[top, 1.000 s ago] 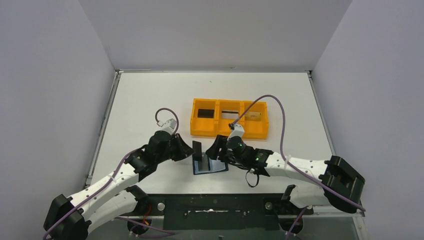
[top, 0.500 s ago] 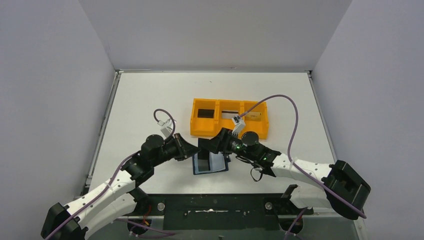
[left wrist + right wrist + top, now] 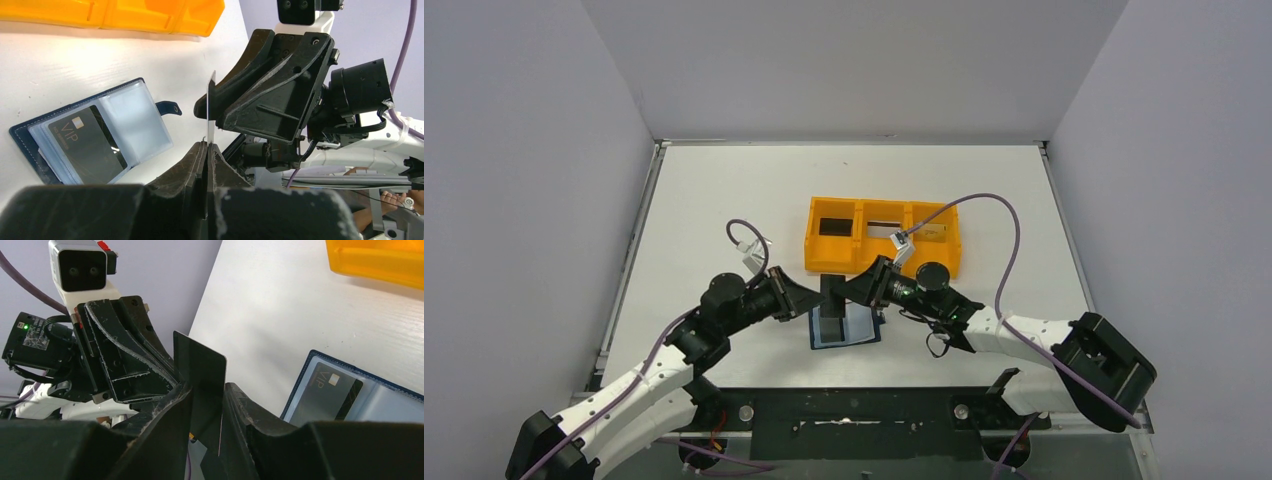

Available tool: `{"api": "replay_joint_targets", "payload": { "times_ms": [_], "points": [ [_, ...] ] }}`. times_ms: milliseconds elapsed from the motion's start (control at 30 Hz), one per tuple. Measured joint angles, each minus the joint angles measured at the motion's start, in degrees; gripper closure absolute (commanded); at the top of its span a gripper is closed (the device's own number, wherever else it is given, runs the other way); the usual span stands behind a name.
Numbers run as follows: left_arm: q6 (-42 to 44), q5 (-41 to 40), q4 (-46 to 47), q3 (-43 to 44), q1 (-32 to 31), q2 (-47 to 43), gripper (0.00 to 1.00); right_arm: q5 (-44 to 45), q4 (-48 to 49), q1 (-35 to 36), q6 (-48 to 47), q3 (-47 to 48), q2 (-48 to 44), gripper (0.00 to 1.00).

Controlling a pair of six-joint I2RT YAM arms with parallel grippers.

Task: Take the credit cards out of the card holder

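The navy card holder lies open on the table, and a black VIP card sits in its clear sleeves. It also shows in the right wrist view. My left gripper is shut on a black credit card and holds it upright above the holder's left half. The left wrist view shows this card edge-on between the pressed fingers of my left gripper. My right gripper faces it from the right. Its jaws stand apart with the card between them.
An orange three-compartment tray stands just behind the grippers. It holds a black card on the left and a pale beige card on the right. Grey walls enclose the table on three sides.
The black card has moved up and slightly right off the holder in my left gripper. My right gripper has turned and moved in, its jaws now either side of the card.
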Motion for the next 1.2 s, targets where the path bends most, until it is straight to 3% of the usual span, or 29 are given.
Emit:
{"api": "replay_joint_targets", "payload": {
  "times_ms": [233,700,933,1067,1200],
  "points": [
    [-0.7,0.4,2.0,-1.2,0.8,-0.9,1.00,-1.5,3.3,-0.6,1.2,-1.1,0.2,0.80],
    [-3.4,2.0,6.6,-3.8,1.9,-1.9,1.00,-3.6,8.5,-0.7,2.4,-2.6,0.2,0.84],
    [-4.2,2.3,8.3,-4.3,2.2,-2.1,0.99,-4.2,10.2,-0.7,2.9,-2.7,0.5,0.99],
    [-4.1,2.1,7.3,-4.4,2.5,-3.0,0.67,-4.8,11.2,-0.7,3.5,-2.8,0.5,1.00],
    [-3.3,0.4,4.1,-4.4,3.1,-3.9,0.45,-5.6,11.0,-0.7,3.3,-2.8,0.2,1.00]
  ]
}}
